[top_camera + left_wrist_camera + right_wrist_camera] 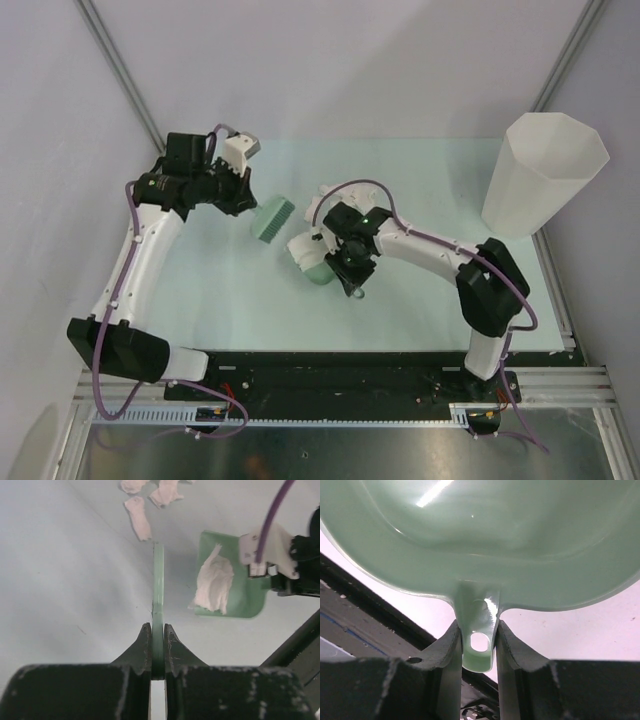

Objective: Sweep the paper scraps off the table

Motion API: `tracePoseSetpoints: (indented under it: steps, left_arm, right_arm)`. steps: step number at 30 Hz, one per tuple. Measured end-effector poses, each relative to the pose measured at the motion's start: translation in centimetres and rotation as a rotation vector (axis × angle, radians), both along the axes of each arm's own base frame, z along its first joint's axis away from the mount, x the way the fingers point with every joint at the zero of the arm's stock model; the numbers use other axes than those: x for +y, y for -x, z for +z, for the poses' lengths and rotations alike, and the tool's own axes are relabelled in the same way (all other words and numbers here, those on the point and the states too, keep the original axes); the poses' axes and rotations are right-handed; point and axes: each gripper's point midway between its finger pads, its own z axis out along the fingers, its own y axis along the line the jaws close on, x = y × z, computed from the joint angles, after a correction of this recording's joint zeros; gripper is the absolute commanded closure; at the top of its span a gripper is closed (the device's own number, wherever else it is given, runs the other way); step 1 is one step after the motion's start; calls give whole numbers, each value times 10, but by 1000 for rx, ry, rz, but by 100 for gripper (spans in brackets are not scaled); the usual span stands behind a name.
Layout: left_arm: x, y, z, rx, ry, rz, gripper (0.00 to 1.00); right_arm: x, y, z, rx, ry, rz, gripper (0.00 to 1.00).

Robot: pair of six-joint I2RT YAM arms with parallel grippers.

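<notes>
My left gripper (240, 196) is shut on the thin handle of a green brush (272, 220). In the left wrist view the jaws (158, 640) clamp that handle (158, 580) edge-on. Loose paper scraps (138, 521) lie on the table (420, 300) just beyond the brush tip, with more further off (165, 492). My right gripper (345, 262) is shut on the handle of the green dustpan (318, 268). A crumpled white scrap (215, 582) lies in the pan (240, 607). The right wrist view shows the pan's inner face and its handle tab between my fingers (479, 640).
A tall white faceted bin (543, 172) stands at the back right corner. Grey walls surround the table. A black rail (340, 372) runs along the near edge by the arm bases.
</notes>
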Motion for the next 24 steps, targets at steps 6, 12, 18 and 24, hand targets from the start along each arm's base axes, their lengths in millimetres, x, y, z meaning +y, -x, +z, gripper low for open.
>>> tracePoseSetpoints:
  steps: [6,12,18,24]
  left_arm:
    - [19,-8,6,-45,-64,58,100]
    - [31,-11,0,-48,-110,91,100]
    - [32,-9,-10,-22,-117,91,100]
    - [32,-9,-12,-17,-119,93,100]
  right_arm:
    - [-17,-15,35,-39,-73,-69,100]
    - [-113,-89,99,-144,-30,-392,100]
    - [-237,-150,195,-401,14,-726,100]
    - [-381,-154,263,-655,185,-1062,100]
